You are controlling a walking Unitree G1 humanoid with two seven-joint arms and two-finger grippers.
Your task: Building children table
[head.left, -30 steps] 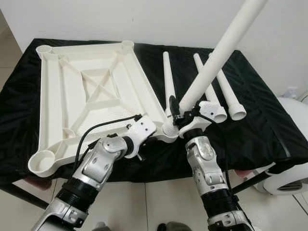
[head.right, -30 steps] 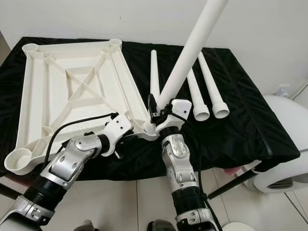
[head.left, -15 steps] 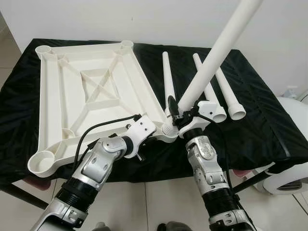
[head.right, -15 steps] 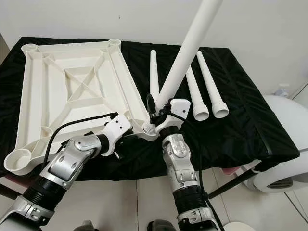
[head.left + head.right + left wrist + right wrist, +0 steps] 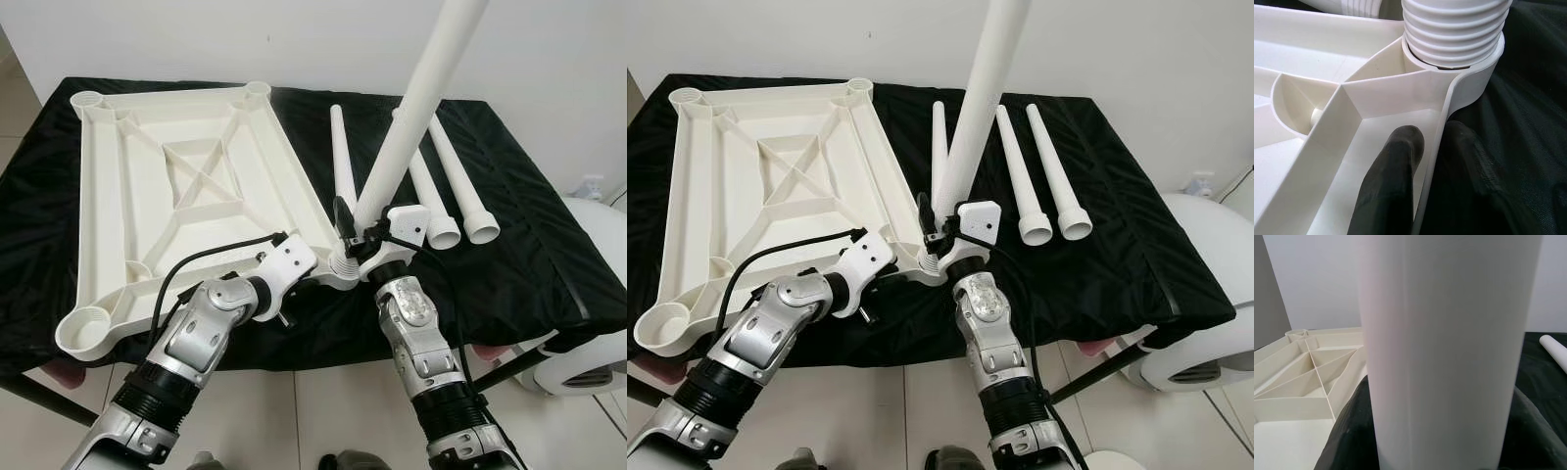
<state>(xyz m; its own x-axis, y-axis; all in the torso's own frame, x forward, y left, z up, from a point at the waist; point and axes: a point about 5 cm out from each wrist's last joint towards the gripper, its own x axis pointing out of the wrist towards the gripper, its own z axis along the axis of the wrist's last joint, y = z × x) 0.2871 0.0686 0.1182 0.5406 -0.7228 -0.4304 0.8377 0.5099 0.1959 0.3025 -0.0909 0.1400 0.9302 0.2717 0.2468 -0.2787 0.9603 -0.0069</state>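
Observation:
The white tabletop lies upside down on the black cloth, ribs facing up. My left gripper is shut on its near rim, one finger inside the wall and one outside, just beside the near right corner socket. A long white leg stands in that socket, leaning slightly right, with its threaded end inside the ring. My right gripper is shut on the leg just above the socket. Three more legs lie on the cloth to the right.
The black cloth covers a table against a white wall. A white rounded appliance stands on the floor at the right, past the table's corner. The tabletop's near left corner hangs close to the front edge.
The leg in my right gripper has tilted a little more upright over the socket, still leaning right. My left gripper and the tabletop have stayed put.

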